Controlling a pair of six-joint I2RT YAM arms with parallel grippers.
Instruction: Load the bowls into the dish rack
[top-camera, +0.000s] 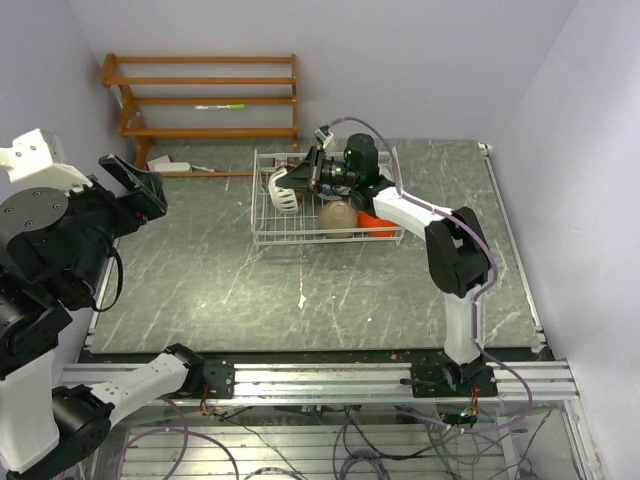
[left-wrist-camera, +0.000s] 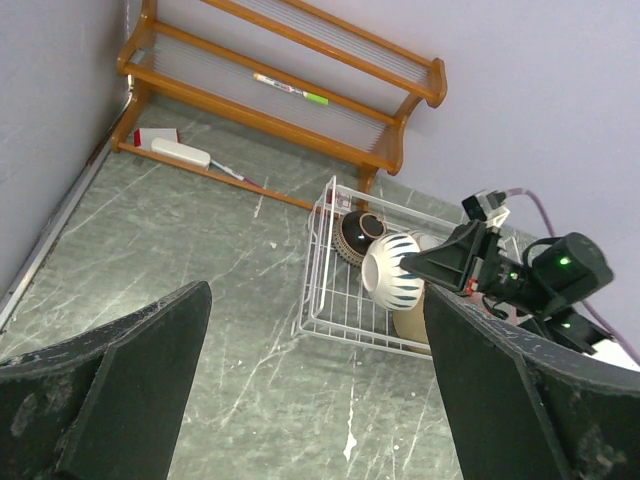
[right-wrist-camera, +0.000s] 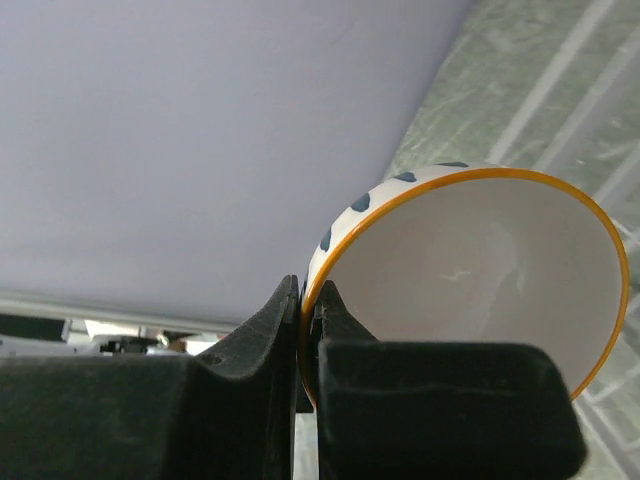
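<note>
Table (top-camera: 200, 270): dark grey-green stone-patterned top, scuffed with pale scratches, walled on three sides.
- Dish rack (top-camera: 258, 200): white wire, far centre.
- Wooden slatted shelf (top-camera: 205, 100): orange-brown, far left corner, against the back wall.
- White bar-shaped object (left-wrist-camera: 180, 152): at the shelf's foot, with a small red-edged item (left-wrist-camera: 160, 137) touching it.
- Thin pen (left-wrist-camera: 232, 174): just beside the bar.
- White fleck (top-camera: 301, 298): mid-table, near side of the rack.

Overhead, left-wrist wide (both show rack (top-camera: 258, 200)), right-wrist close
</note>
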